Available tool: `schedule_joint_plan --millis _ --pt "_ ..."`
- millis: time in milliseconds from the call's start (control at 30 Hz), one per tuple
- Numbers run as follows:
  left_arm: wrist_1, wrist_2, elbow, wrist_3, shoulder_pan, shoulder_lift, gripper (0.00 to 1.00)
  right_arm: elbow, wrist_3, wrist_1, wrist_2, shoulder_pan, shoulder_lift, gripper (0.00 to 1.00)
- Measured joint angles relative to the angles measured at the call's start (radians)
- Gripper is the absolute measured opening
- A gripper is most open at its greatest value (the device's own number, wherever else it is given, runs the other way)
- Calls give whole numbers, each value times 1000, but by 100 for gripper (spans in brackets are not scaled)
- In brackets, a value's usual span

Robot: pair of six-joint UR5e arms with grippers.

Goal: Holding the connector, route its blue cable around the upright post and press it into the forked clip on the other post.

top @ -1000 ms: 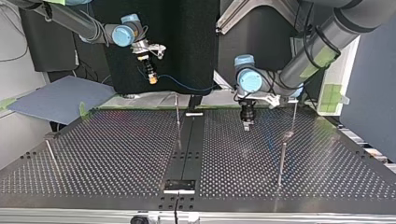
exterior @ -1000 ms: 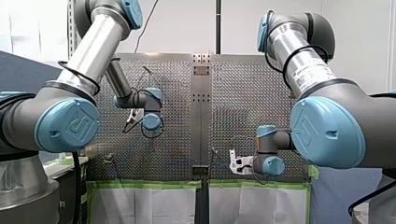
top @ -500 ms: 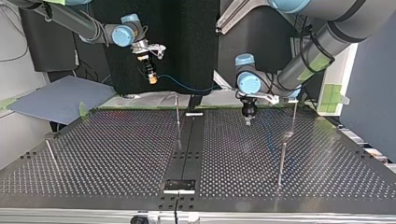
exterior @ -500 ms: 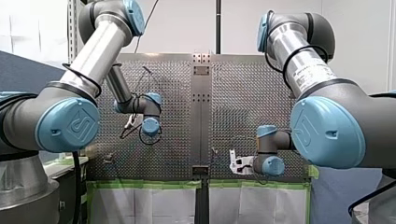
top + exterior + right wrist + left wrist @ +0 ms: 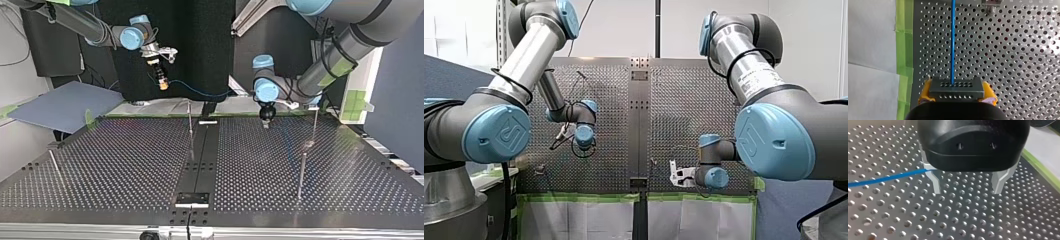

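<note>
My right gripper (image 5: 957,96), with yellow pads, is shut on a dark grey connector (image 5: 956,88). The blue cable (image 5: 953,42) runs straight ahead from it over the perforated plate. In the top view that gripper (image 5: 161,84) hangs above the table's far left edge, and the cable (image 5: 200,93) trails to the right. My left gripper (image 5: 967,188), black with metal fingers (image 5: 935,183), is open just above the plate. The cable (image 5: 885,178) passes beside one finger, not between the two. It shows in the top view too (image 5: 265,120). An upright post (image 5: 190,125) stands at the table's middle.
Two more thin posts (image 5: 302,170) (image 5: 315,122) stand at the top view's right and one (image 5: 55,165) at its left. A small fixture (image 5: 991,3) sits ahead of my right gripper. Green tape (image 5: 904,37) and white sheeting border the plate.
My left gripper has drawn back toward the far edge in the top view and turned a little. My right arm and the connector have not moved.
</note>
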Motion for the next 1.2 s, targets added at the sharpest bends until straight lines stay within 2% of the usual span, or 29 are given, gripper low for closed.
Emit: schedule_joint_plan --millis 367,733,1200 --pt "-26 -6 -1 0 -1 -4 100 0 -2 4 -1 1 -1 0" --pt "-48 -27 7 38 -19 -90 100 0 -2 6 0 2 -2 0" --pt "-53 42 8 14 -59 -110 100 0 -2 6 0 1 -1 0"
